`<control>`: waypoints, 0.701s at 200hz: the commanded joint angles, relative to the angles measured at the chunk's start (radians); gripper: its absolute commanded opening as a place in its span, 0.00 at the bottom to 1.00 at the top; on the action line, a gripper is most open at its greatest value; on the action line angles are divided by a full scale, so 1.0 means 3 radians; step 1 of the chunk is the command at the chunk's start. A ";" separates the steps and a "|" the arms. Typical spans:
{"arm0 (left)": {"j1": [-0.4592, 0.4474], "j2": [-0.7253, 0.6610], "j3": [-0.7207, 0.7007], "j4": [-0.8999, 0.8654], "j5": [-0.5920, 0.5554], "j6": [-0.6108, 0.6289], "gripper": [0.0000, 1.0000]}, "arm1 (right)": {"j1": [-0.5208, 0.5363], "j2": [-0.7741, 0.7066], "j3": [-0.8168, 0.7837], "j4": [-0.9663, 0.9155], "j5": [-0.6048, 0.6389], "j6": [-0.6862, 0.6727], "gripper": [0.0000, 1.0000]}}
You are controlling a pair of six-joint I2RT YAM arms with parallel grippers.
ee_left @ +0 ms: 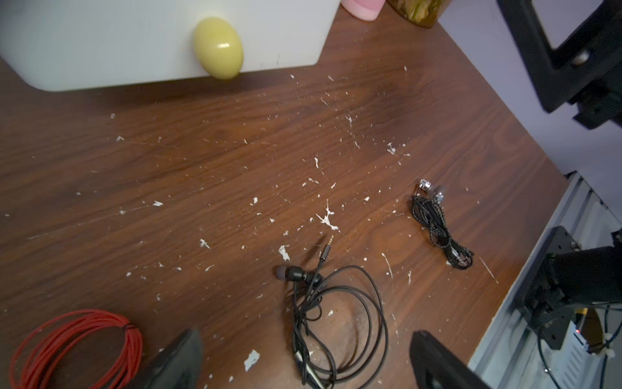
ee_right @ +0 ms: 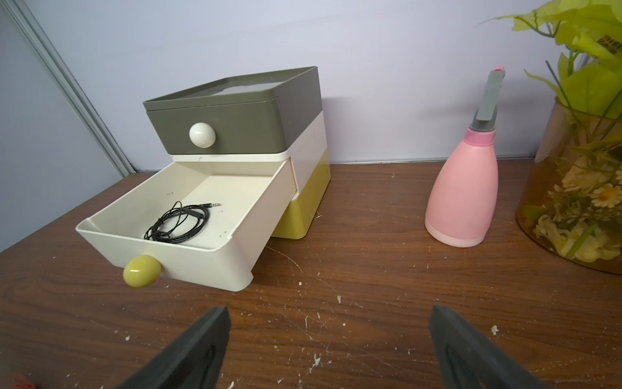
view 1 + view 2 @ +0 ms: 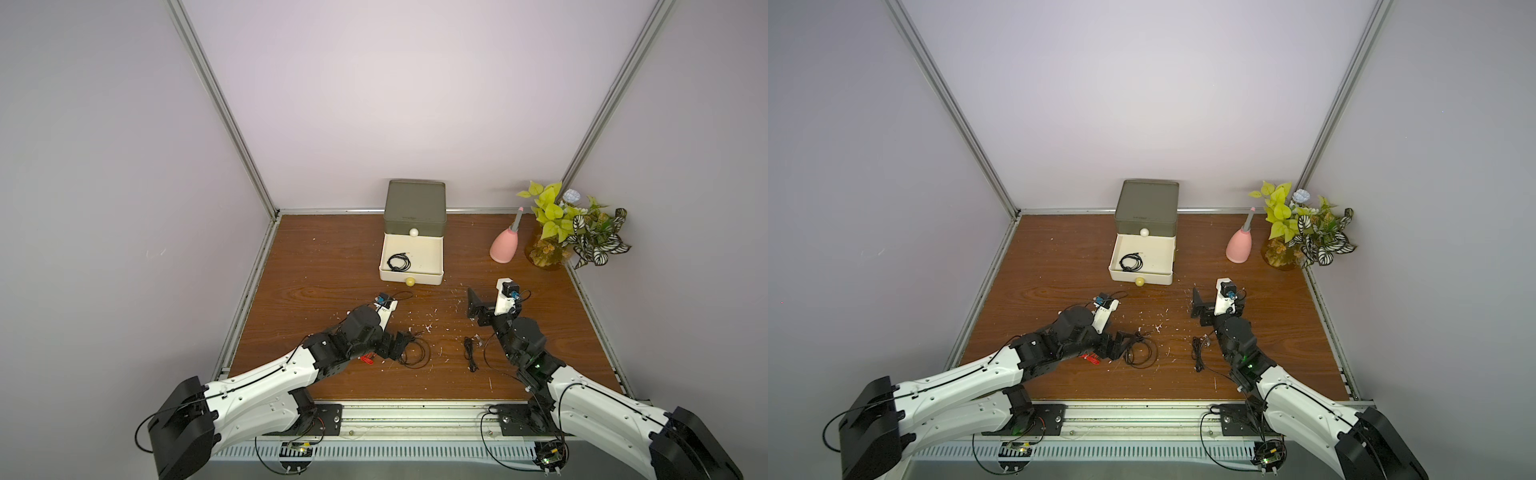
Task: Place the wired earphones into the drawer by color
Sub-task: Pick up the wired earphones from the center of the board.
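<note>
The drawer [image 3: 415, 208] box stands at the back, its cream middle drawer [image 2: 202, 259] pulled out with one black wired earphones coil [image 2: 178, 224] inside. My left gripper [image 1: 306, 340] is open and low over the table, its fingers on either side of a loose black earphones coil [image 1: 336, 313], not touching it. A red coil [image 1: 77, 347] lies beside it, partly hidden under the arm in both top views. A braided black bundle [image 1: 437, 225] lies further right. My right gripper [image 2: 330, 316] is open and empty, facing the drawer box from the table's middle right [image 3: 490, 305].
A pink spray bottle [image 3: 505, 245] and a potted plant [image 3: 573, 224] stand at the back right. White flecks are scattered over the brown tabletop [image 3: 332, 266]. Walls enclose the table on three sides and a metal rail [image 3: 415, 415] runs along the front.
</note>
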 commanded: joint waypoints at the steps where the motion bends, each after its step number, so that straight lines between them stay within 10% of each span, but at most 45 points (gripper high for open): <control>1: -0.0063 0.0109 0.0050 -0.0015 -0.0112 -0.0103 0.89 | -0.0014 -0.0103 -0.0018 0.0176 0.0115 -0.0043 0.99; 140: -0.0204 0.0891 0.0117 0.0279 -0.0122 -0.0163 0.67 | -0.0020 -0.0241 -0.0098 0.0219 0.0232 -0.0063 0.99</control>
